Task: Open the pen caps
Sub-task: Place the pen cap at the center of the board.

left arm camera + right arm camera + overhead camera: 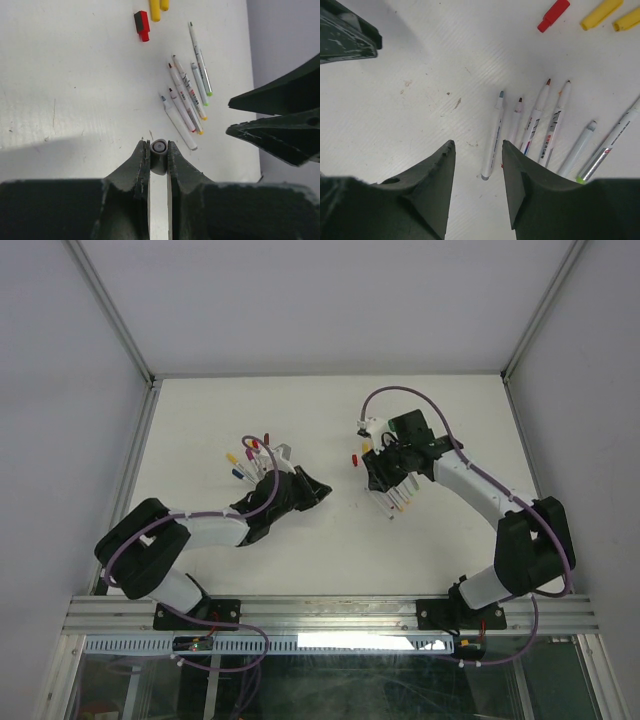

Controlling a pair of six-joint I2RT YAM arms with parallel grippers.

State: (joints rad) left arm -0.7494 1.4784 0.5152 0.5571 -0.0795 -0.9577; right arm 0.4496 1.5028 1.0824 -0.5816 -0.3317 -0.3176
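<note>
My left gripper [158,144] [318,488] is shut on a short grey pen cap [158,151], seen end-on between the fingertips just above the table. My right gripper [478,143] [378,483] hangs open over the table with nothing between its fingers. Just ahead of it lies an uncapped white pen with a blue-grey tip [493,135]. A red cap [553,15] [142,26] [355,458] and two yellow caps [601,13] [155,10] lie loose beyond the pens.
Several more uncapped white pens [555,125] [187,102] [395,502] lie side by side next to the right gripper. Pens with coloured caps on them [245,453] lie behind the left arm. White walls close off the table's back and sides.
</note>
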